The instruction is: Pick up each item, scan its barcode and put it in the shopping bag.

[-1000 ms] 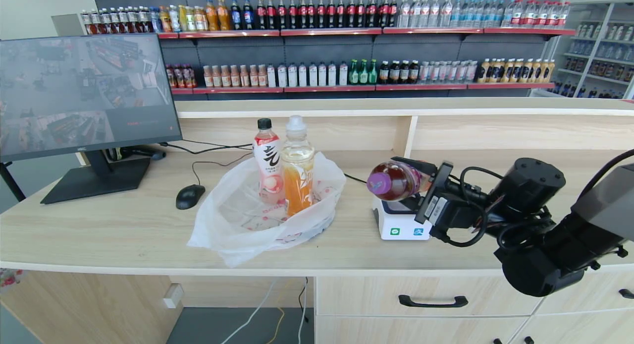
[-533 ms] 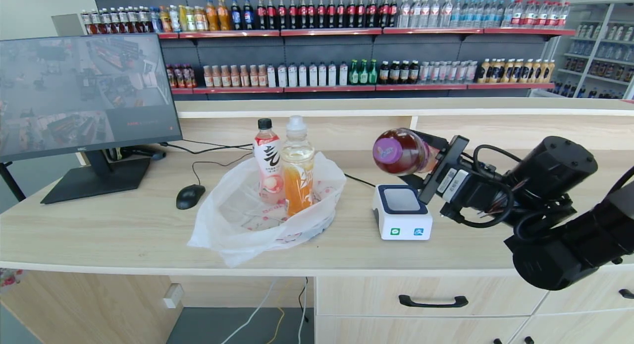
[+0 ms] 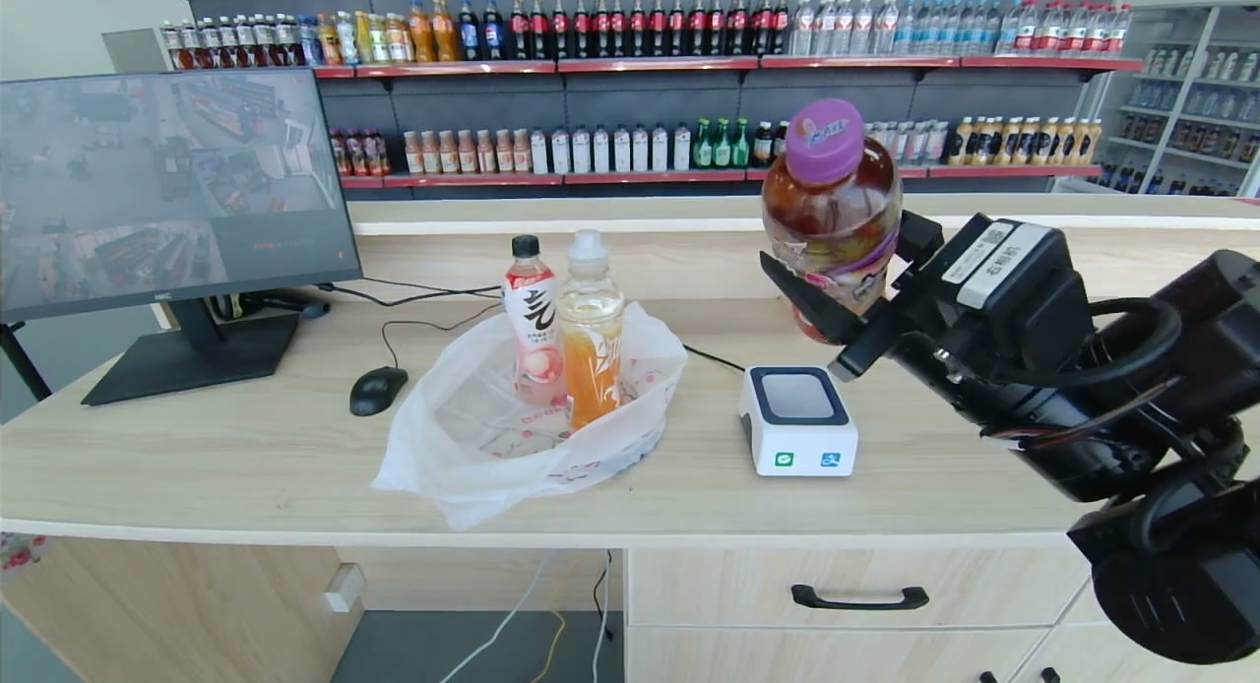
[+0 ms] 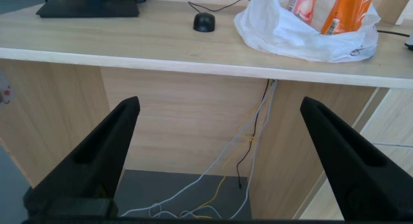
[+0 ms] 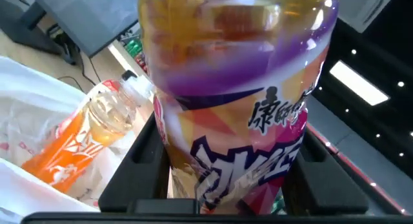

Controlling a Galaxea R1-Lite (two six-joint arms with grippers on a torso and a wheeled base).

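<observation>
we see the right gripper [image 3: 847, 287] clamped on the purple-capped bottle [image 3: 832, 196], upright, upper right of centre in the head view, above the scanner [image 3: 795, 419]. we judge it's held high to clear the scanner on the way to the shopping bag [image 3: 463, 447] at centre. bag mouth gapes, but a pink bottle [image 3: 533, 319] and an orange bottle [image 3: 591, 343] stand at its back, so free room is the front. left gripper [image 4: 219, 106] hangs wide open below the counter [image 3: 246, 466] edge, out of the way.

Two bottles [image 3: 592, 343] in shopping bag [image 3: 463, 437] on counter [image 3: 246, 457]; scanner [image 3: 797, 422] right, mouse [image 3: 378, 389] and monitor [image 3: 167, 186] left, third bottle [image 3: 832, 211] aloft right.
</observation>
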